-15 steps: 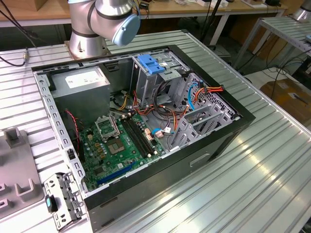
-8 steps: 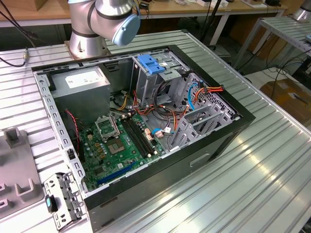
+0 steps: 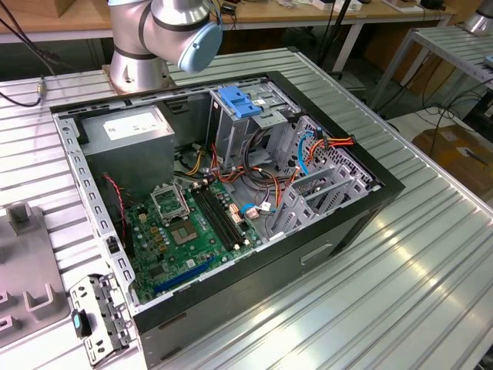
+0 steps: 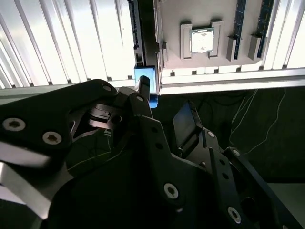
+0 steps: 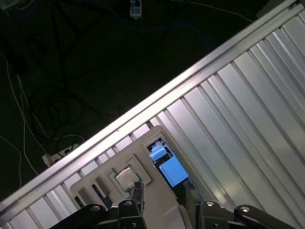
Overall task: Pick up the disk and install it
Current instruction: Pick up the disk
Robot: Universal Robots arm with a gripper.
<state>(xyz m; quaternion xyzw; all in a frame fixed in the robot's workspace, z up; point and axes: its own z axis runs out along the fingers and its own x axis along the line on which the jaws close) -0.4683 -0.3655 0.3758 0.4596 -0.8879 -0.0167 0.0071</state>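
Note:
The disk shows as a bright blue end (image 4: 145, 78) standing in a perforated metal holder (image 4: 135, 28) in a grey fixture tray. In the first wrist view the same blue piece (image 5: 167, 168) lies in a slot of the tray. In the exterior view a metal holder (image 3: 98, 320) sits on the table at the case's near left corner, with a bluish end (image 3: 78, 324). My gripper (image 4: 164, 98) hovers above the disk, its black fingers (image 5: 137, 190) apart with nothing between them. The arm's base (image 3: 139, 54) stands behind the case.
An open computer case (image 3: 362, 212) holds a green motherboard (image 3: 189, 227), loose cables and a tall metal cage with a blue latch (image 3: 239, 104). The grey fixture tray (image 3: 27, 266) carries a processor chip (image 4: 201, 39). Beyond the table edge (image 5: 157, 100) hang floor cables.

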